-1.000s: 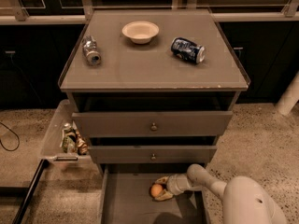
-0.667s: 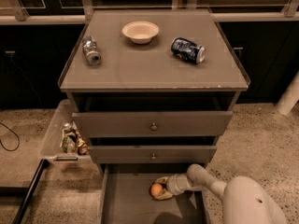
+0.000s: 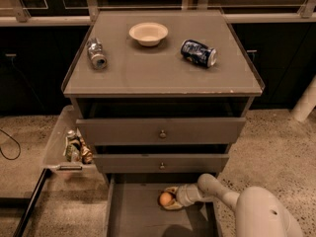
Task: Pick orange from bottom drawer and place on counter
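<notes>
Fingers just closed on the orange, open around it a moment ago. Reaching low into the bottom drawer [image 3: 129, 217] from the right: gripper [image 3: 168, 200] clasped around the orange [image 3: 165, 198], tan fingers [image 3: 174, 207] above and below the fruit, down on the drawer floor. Directly above the gripper, two upper drawers [image 3: 160, 131], both slightly open. Higher still, on the counter [image 3: 158, 78]: cream bowl [image 3: 148, 33] up and slightly left, blue can [image 3: 198, 53] up to the right, silver can [image 3: 97, 54] up to the left. Off to the gripper's left, clear bin [image 3: 53, 149].
</notes>
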